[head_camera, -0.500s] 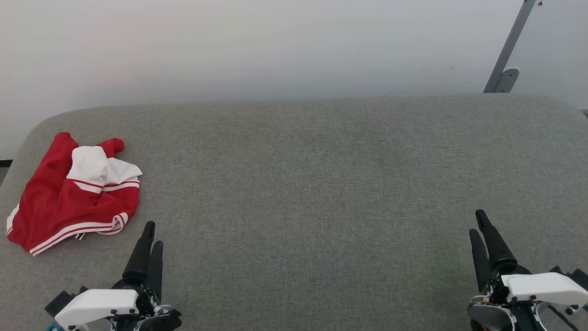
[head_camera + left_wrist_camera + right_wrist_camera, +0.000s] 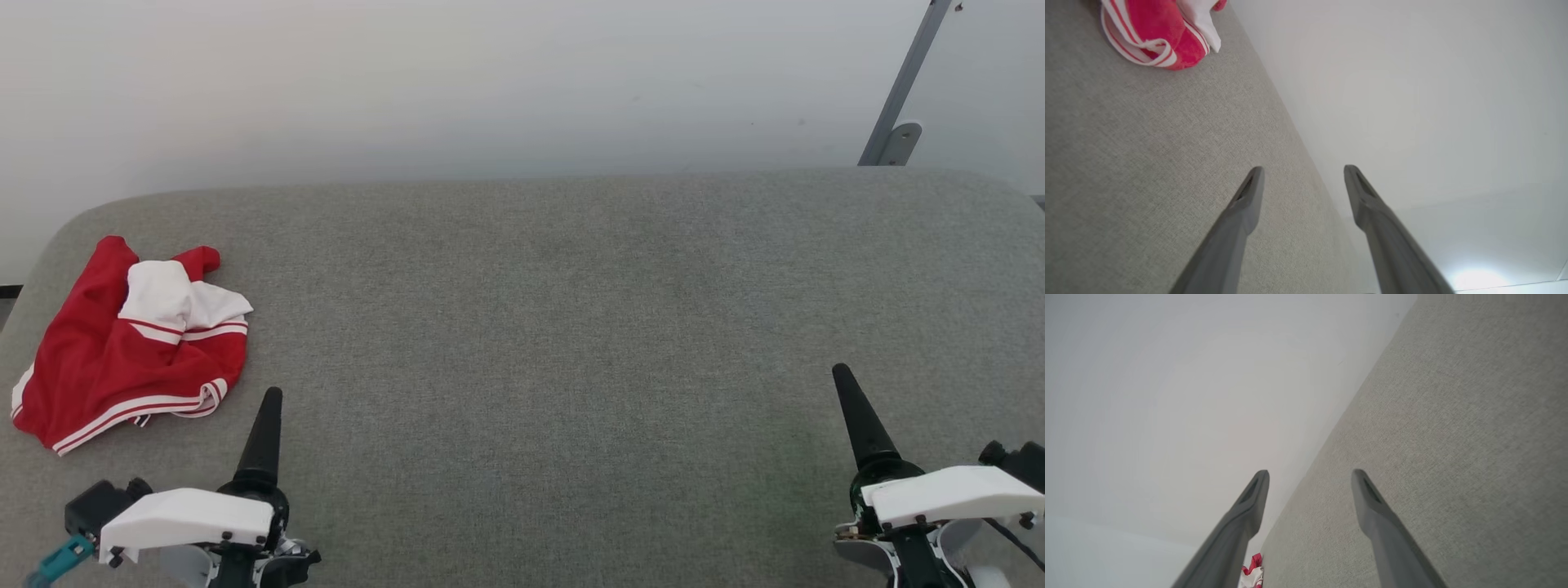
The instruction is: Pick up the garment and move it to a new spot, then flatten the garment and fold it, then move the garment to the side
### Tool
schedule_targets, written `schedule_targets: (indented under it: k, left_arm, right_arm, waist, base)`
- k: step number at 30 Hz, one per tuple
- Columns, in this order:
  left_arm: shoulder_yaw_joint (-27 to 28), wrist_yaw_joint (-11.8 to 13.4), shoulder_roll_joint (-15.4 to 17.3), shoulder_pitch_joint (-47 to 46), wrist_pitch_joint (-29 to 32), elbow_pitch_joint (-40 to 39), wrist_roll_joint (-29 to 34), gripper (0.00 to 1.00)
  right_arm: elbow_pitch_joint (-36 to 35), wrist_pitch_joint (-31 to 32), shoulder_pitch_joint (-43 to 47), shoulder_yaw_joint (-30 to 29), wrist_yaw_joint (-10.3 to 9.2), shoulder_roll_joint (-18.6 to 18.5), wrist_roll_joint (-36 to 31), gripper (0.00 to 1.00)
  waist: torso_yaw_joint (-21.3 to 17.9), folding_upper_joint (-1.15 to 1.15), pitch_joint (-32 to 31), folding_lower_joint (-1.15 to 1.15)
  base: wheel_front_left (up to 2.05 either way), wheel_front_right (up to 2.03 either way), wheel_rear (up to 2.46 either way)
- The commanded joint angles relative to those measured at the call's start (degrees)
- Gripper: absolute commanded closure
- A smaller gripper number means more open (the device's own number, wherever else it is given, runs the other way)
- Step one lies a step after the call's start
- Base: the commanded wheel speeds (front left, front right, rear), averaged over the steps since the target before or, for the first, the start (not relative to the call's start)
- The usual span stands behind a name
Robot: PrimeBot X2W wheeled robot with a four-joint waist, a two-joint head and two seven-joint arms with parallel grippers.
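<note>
The garment (image 2: pixel 102 371), a soft red fabric shirt with white sleeve ends and thin white stripe trim, lies crumpled in a heap at the far left of the grey woven tabletop (image 2: pixel 555 327), close to its rounded left corner and edge. Nothing holds it. One white sleeve end is folded over the red body, and the striped hem curls under on the near side.

The left gripper (image 2: pixel 1303 171) hovers near that hem but apart from it, its two long dark fingers spread wide with nothing between them. The right gripper (image 2: pixel 1310 473) is well apart, over the right side of the tabletop, also spread and empty.

The heap is the main risk. A pinch into bunched layers will likely catch several thicknesses, or only the loose white sleeve, so the shirt would rise as a twisted lump and be hard to flatten. A low, sliding approach from the right could nudge the cloth toward the nearby edge and off it. Fingertips driven too deep may press into or snag the woven cover. Behind the tabletop stands a pale wall (image 2: pixel 490 82), so a high lift toward the back has little room.
</note>
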Motion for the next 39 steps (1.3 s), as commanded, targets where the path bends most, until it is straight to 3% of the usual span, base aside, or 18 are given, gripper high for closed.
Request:
schedule_targets:
  k: [1,12,29,39]
  left_arm:
    - [-0.5,0.4,0.9,-1.6,-0.7,-1.3,2.8,0.0]
    - [-1.3,-0.2,2.1,-1.3,-3.1,-2.4,14.9,0.0]
    - [1.3,-5.7,0.7,-1.2,-6.3,-2.2,27.2,0.0]
    - [1.9,-7.0,-0.1,-1.1,-7.8,-2.6,33.4,0.0]
  right_arm:
    - [-0.5,-0.7,-1.7,0.5,0.02,-0.8,-2.4,0.0]
    - [1.2,-3.3,-2.6,2.9,0.02,-3.4,-12.2,0.0]
    - [0.5,-6.6,-2.5,3.4,0.02,-5.2,-23.5,0.0]
    - [-0.4,-8.1,-2.1,3.5,0.03,-5.9,-28.8,0.0]
  waist:
    - [0.0,0.0,0.0,0.0]
    - [0.0,0.0,-0.1,0.0]
    - [-0.1,0.0,0.0,0.0]
    - [-0.1,0.0,0.2,0.0]
  base:
    - [0.0,0.0,0.0]
    - [0.0,0.0,0.0]
    - [0.0,0.0,0.0]
    - [0.0,0.0,0.0]
